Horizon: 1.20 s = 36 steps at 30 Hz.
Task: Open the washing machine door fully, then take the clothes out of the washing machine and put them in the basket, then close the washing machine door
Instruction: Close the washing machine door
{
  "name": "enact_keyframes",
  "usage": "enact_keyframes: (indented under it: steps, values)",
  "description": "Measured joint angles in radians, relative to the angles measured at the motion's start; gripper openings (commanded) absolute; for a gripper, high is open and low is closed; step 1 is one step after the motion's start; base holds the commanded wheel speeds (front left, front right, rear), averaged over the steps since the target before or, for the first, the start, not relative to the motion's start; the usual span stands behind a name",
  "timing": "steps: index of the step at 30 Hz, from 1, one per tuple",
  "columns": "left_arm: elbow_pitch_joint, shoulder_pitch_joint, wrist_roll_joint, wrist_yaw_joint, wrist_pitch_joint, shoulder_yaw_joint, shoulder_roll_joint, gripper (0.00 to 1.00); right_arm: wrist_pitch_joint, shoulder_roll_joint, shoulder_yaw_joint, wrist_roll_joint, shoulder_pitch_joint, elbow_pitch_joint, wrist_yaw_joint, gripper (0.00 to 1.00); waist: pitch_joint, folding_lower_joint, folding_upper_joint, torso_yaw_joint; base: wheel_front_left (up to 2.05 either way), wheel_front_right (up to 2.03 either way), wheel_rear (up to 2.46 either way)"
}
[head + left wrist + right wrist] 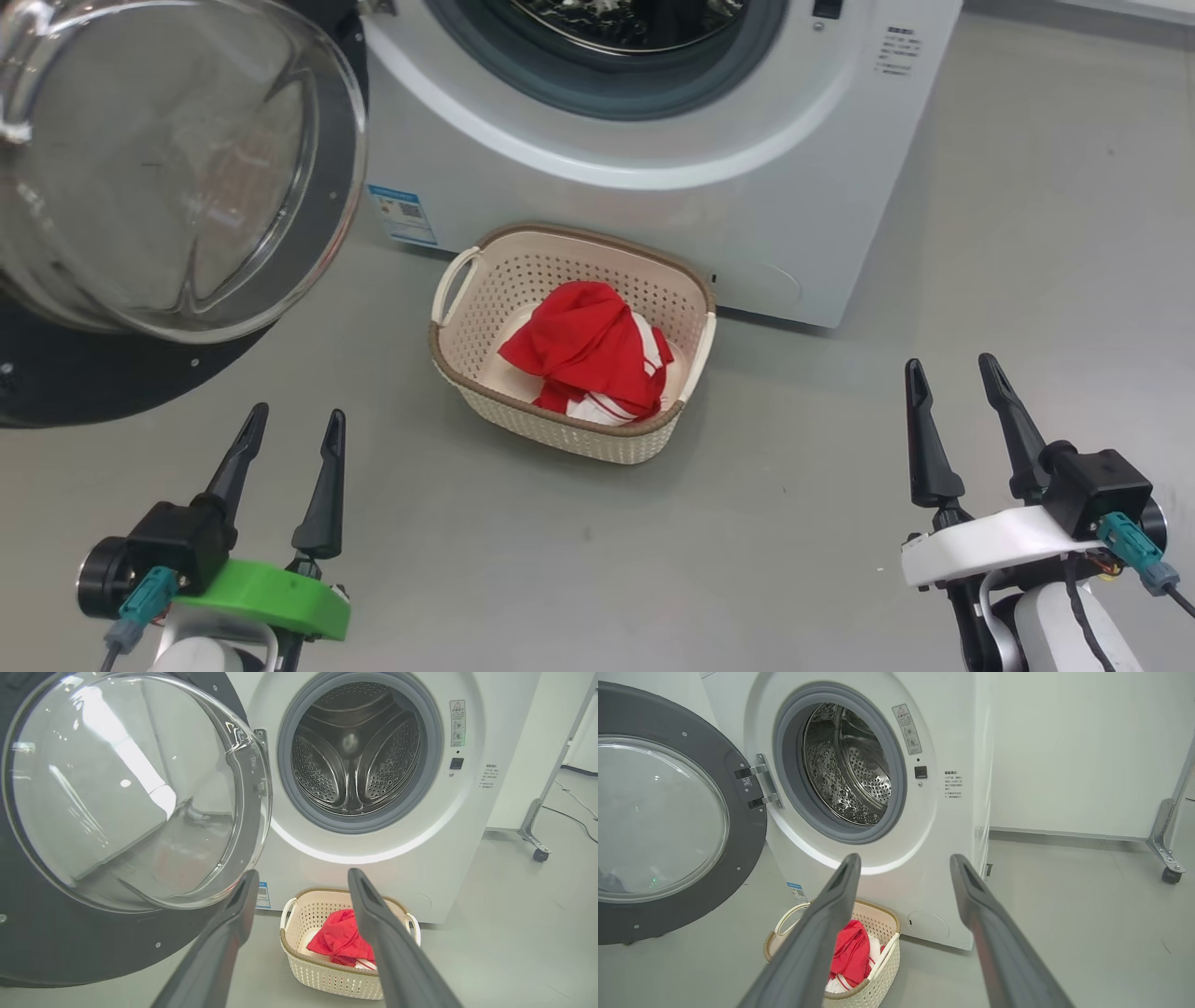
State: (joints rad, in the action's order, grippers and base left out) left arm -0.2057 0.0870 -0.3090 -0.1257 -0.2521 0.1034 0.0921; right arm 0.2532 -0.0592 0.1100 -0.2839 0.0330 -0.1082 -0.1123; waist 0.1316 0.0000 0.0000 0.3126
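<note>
I see my left gripper [298,411] and right gripper [950,361] both released, holding nothing, above the floor [794,541]. The clothes [588,345] lie inside the basket [560,435] — just in front of the washing machine [653,219]. The washing machine door [332,217] stands wide open.

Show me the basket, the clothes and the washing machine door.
the basket [597,441]: head view, front wall.
the clothes [583,341]: head view, red fabric's middle.
the washing machine door [168,177]: head view, glass window.

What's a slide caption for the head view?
Door open, clothes in the basket before the washer; left gripper and right gripper open, empty.
</note>
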Motion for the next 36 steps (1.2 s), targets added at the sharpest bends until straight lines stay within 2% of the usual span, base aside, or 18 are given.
enact_keyframes:
  steps: [10,17,36]
  values:
    - [-0.007,0.000,0.022,0.000,0.000,0.004,-0.005,1.00,0.000,-0.006,0.000,0.002,0.001,-0.011,-0.001,1.00,-0.009,0.0000,0.0000,0.138,0.00,0.00,0.00]
    - [0.014,-0.009,0.022,0.011,0.000,-0.048,0.000,1.00,0.000,-0.002,0.068,0.001,0.021,-0.025,-0.009,1.00,-0.025,0.0000,0.0000,0.216,0.00,0.00,0.00]
    - [0.075,-0.057,0.021,0.025,0.000,-0.101,-0.008,1.00,0.000,-0.005,0.129,-0.018,0.077,-0.062,-0.010,1.00,-0.010,0.0000,0.0000,0.247,0.00,0.00,0.00]
